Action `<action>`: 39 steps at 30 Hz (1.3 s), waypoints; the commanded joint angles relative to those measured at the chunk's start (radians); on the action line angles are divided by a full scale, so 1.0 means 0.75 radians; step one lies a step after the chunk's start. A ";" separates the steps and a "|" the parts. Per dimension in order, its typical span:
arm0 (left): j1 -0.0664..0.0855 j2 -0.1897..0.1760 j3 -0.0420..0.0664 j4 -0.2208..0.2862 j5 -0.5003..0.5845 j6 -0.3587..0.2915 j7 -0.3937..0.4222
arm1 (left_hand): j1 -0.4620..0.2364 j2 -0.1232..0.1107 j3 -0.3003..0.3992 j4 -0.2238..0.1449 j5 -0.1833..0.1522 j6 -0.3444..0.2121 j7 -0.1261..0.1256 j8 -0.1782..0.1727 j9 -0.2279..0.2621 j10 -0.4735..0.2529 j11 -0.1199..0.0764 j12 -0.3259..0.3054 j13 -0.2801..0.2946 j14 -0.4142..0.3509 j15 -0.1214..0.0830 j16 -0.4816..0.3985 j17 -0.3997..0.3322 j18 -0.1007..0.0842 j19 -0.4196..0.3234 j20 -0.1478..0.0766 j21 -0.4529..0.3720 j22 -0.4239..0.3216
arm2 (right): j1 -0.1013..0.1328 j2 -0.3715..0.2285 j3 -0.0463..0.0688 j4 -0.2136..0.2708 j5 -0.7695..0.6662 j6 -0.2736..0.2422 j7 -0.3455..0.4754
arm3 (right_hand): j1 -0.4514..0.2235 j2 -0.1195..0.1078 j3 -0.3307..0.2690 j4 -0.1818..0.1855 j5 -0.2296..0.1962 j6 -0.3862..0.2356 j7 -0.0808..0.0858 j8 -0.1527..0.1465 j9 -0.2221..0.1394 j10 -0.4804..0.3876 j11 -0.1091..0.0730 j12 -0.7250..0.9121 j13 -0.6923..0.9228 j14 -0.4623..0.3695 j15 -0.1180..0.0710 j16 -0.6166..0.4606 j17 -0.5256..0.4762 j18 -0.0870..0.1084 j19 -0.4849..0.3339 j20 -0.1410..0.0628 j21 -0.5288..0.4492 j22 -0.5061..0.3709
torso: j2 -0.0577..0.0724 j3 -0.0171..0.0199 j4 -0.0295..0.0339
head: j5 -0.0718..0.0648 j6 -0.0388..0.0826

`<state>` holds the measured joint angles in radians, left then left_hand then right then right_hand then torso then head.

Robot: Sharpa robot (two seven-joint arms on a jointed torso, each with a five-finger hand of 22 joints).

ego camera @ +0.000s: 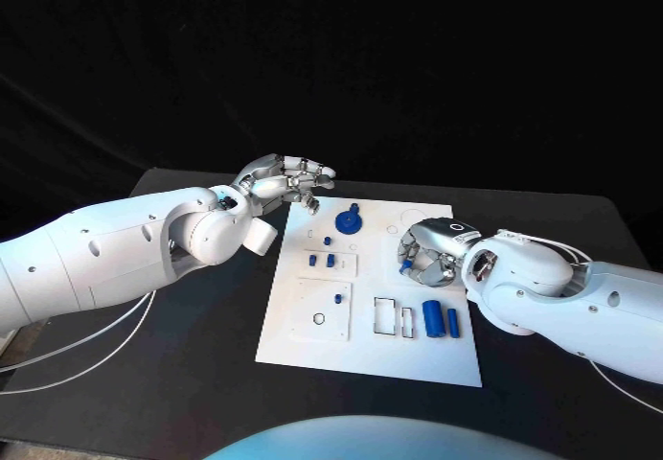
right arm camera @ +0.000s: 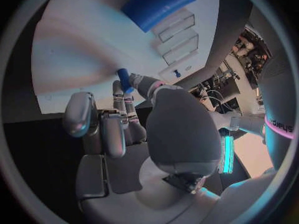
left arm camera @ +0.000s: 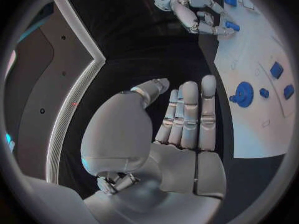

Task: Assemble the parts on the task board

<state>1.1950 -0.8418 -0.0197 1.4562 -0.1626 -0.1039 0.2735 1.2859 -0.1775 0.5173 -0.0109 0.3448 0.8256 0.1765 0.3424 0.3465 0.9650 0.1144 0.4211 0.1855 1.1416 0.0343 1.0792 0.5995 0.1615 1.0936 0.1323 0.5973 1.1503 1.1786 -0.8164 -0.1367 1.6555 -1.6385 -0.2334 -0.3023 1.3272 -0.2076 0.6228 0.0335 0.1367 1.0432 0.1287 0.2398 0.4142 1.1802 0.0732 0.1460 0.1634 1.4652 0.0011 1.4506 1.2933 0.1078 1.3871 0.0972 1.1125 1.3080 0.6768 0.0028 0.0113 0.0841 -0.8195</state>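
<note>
The white task board (ego camera: 362, 356) lies in the middle of the black table. My right hand (ego camera: 430, 252) hovers over the board's right side and pinches a small blue peg (right arm camera: 124, 79) between thumb and fingertips; the same peg (left arm camera: 231, 26) shows in the left wrist view. My left hand (ego camera: 285, 178) hangs above the board's far left corner, fingers stretched out, holding nothing. On the board are a round blue knob (ego camera: 350, 222), four small blue pieces (ego camera: 322, 259) and two blue cylinders (ego camera: 441, 319) lying side by side.
Two square white plates (ego camera: 322, 311) sit on the board's left half, with rectangular slots (ego camera: 393, 317) beside the cylinders. Bare black table (ego camera: 166, 383) surrounds the board. White cables (ego camera: 83, 345) trail along the table's left side.
</note>
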 commanded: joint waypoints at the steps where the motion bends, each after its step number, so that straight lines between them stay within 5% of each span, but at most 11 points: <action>1: 0.001 0.002 0.001 0.004 -0.004 0.020 0.002 | -0.004 0.004 -0.007 0.002 0.005 -0.010 0.000 0.009 -0.001 -0.010 -0.004 0.009 -0.001 -0.006 -0.001 -0.009 -0.001 0.025 -0.005 0.006 -0.004 -0.001 | -0.008 0.003 -0.005 -0.001 -0.037 0.000 -0.010 | 0.031 0.011 0.026 -0.015 -0.027 0.019 0.000 0.017 0.009 0.026 -0.007 -0.003 0.004 0.065 -0.015 0.009 0.005 -0.014 0.007 -0.004 0.010 0.038 | -0.001 0.0001 -0.0002 | 0.000 -0.001; 13: 0.001 0.008 0.001 -0.004 -0.004 0.022 0.003 | -0.004 0.004 -0.007 0.002 0.005 -0.010 0.000 0.009 -0.001 -0.010 -0.004 0.009 -0.001 -0.006 -0.001 -0.009 -0.001 0.025 -0.005 0.006 -0.004 -0.001 | 0.004 -0.034 -0.001 0.087 -0.064 -0.108 -0.012 | 0.040 0.011 0.057 -0.049 -0.016 0.060 -0.012 0.051 0.040 0.089 -0.027 0.008 0.022 0.067 -0.030 0.012 0.011 -0.019 0.018 -0.018 0.037 0.058 | -0.004 -0.0016 0.0000 | -0.002 0.003; 27: 0.001 0.021 0.001 -0.018 -0.004 0.025 0.005 | -0.003 0.007 -0.009 0.000 0.007 -0.014 0.001 0.014 0.001 -0.018 -0.002 0.014 -0.001 -0.008 0.001 -0.008 -0.008 0.026 -0.003 0.007 -0.012 -0.005 | 0.042 -0.043 0.014 0.243 -0.050 -0.152 -0.010 | 0.038 0.009 0.060 -0.053 -0.009 0.062 -0.014 0.054 0.044 0.094 -0.029 0.007 0.024 0.068 -0.032 0.014 0.014 -0.020 0.020 -0.020 0.043 0.062 | 0.000 -0.0002 0.0011 | 0.010 0.008; 39: 0.001 0.030 0.001 -0.025 -0.004 0.030 0.006 | -0.003 0.007 -0.009 0.000 0.007 -0.014 0.001 0.014 0.001 -0.018 -0.002 0.014 -0.001 -0.008 0.001 -0.008 -0.008 0.026 -0.003 0.007 -0.012 -0.005 | -0.042 0.148 0.011 0.271 -0.051 -0.162 0.027 | 0.036 0.009 0.065 -0.056 0.004 0.060 -0.014 0.055 0.048 0.096 -0.029 0.004 0.025 0.066 -0.033 0.011 0.006 -0.018 0.017 -0.022 0.034 0.058 | -0.001 -0.0033 0.0030 | 0.019 0.006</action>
<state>1.1948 -0.8222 -0.0199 1.4367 -0.1641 -0.0997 0.2714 1.2859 -0.1775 0.5173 -0.0109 0.3448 0.8219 0.1801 0.3504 0.3465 0.9559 0.1127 0.4292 0.1854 1.1417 0.0343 1.0792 0.5942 0.1615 1.0936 0.1322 0.5915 1.1476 1.1553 -0.7148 -0.1273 1.8629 -1.6654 -0.3497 -0.3009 1.3456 -0.2028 0.6681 -0.0044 0.1339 1.0844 0.1196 0.2743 0.4492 1.2073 0.0891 0.1458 0.1646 1.4684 -0.0165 1.4545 1.2988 0.1078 1.4002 0.0840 1.1413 1.3075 0.6757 0.0011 0.0120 0.0977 -0.8150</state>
